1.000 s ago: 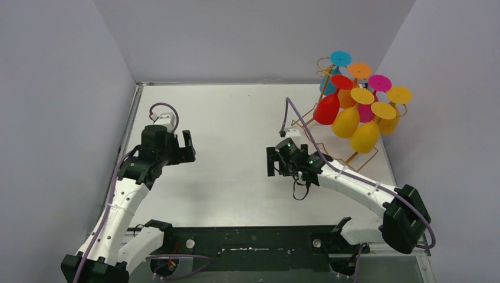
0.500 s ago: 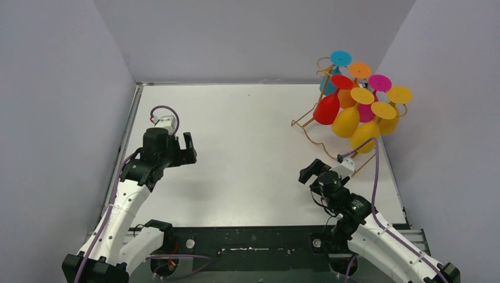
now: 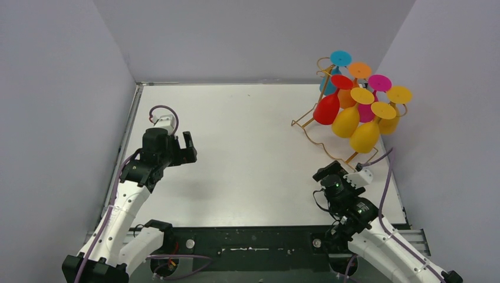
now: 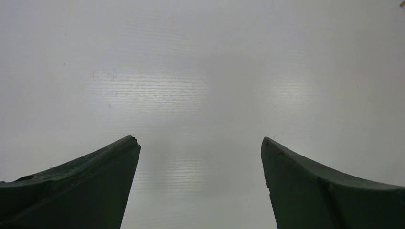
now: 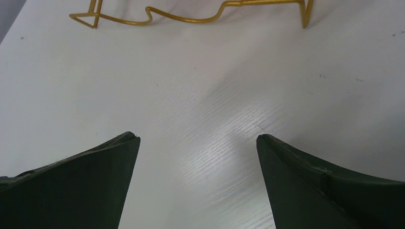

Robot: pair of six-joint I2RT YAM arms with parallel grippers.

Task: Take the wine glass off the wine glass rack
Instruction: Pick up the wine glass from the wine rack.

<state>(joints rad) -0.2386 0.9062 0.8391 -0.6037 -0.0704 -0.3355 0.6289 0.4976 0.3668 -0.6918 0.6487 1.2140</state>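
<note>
Top external view shows you the gold wine glass rack (image 3: 306, 117) at the table's (image 3: 247, 118) far right, with colourful wine glasses (image 3: 364, 135) hanging on it. Your right gripper (image 5: 198, 138), near its base, is wide open and empty. Your left gripper (image 4: 200, 140) is too.

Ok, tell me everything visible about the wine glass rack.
The wine glass rack is thin gold-coloured wire, standing upright at the far right corner of the white table, its wavy-edged base flat on it. Coloured glasses hang from it bowl-down, feet on top: red, yellow, orange, pink, blue. Nothing else touches it.
</note>
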